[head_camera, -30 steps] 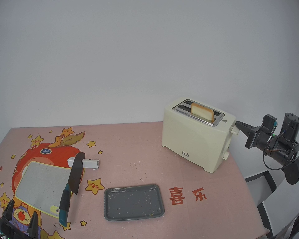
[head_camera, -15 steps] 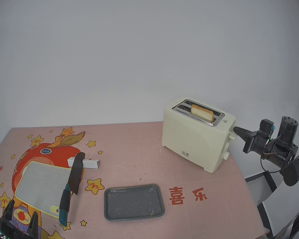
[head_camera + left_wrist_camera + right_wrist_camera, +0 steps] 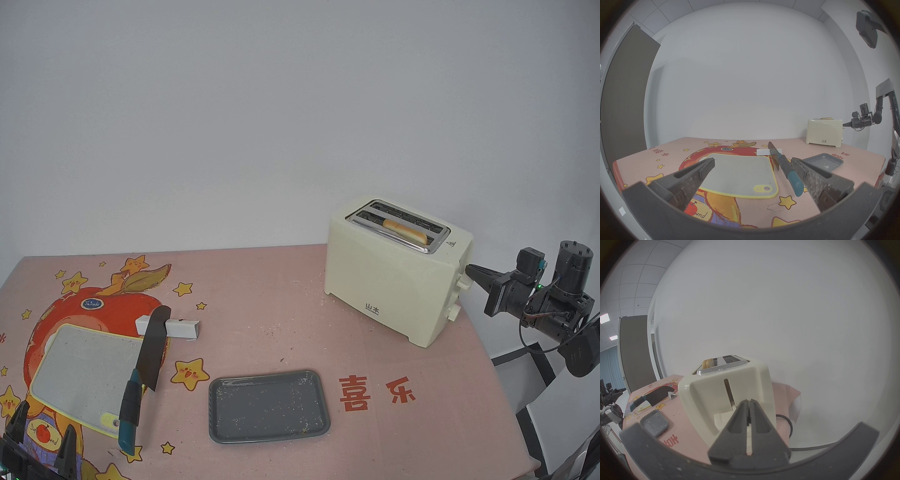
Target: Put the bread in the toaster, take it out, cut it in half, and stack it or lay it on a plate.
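A cream toaster [image 3: 394, 275] stands at the table's back right. The bread [image 3: 405, 230] sits low in its front slot, only the crust edge showing [image 3: 708, 363]. My right gripper [image 3: 473, 270] is shut, its tips resting on the toaster's side lever [image 3: 464, 282] at the right end. The lever knob [image 3: 725, 420] lies just under those tips, low in its track. My left gripper [image 3: 753, 162] hangs open at the front left corner, short of the cutting board [image 3: 81, 375]. A grey plate [image 3: 269, 406] lies at the front centre.
A knife [image 3: 147, 369] with a teal handle lies across the cutting board's right edge, blade toward the wall. A small white box [image 3: 178, 327] rests behind it. The toaster's cord [image 3: 787, 433] trails off the table's right edge.
My right gripper has moved down along the toaster's end with the lever under it. The bread has sunk from standing well above the slot to nearly level with it. The left arm stayed still.
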Controlling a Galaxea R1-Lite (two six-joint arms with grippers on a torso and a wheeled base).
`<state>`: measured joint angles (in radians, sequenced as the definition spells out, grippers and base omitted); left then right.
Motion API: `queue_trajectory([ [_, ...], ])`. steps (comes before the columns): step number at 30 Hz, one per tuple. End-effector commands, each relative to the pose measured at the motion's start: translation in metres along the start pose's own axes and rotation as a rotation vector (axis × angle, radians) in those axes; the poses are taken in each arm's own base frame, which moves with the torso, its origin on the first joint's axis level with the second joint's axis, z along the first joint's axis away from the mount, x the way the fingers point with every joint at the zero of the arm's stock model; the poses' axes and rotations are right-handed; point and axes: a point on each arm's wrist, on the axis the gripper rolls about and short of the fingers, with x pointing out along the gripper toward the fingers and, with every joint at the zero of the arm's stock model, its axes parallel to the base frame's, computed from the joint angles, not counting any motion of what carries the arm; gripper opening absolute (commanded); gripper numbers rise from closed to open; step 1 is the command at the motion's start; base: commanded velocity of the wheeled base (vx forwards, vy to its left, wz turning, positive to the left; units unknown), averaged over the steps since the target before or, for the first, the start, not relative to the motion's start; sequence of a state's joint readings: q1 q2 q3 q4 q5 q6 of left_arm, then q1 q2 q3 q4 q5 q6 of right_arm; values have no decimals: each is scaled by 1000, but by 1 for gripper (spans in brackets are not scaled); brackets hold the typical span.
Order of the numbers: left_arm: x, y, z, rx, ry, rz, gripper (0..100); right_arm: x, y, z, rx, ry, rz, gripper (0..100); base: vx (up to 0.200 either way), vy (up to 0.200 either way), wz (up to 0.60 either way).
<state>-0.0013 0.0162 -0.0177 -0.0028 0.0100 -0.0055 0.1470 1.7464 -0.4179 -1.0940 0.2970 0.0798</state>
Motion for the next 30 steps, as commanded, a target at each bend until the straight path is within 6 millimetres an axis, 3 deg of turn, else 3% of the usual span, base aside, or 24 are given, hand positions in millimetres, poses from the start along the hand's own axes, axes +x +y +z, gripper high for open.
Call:
queue_trajectory([
  [1,0,0,-5,-1,1,0,100,2,-1,-3,4,15,0,0,0,0,0],
  [30,0,0,-5,-1,1,0,100,6,-3,-21,-9,88,-5,0,0,0,0],
])
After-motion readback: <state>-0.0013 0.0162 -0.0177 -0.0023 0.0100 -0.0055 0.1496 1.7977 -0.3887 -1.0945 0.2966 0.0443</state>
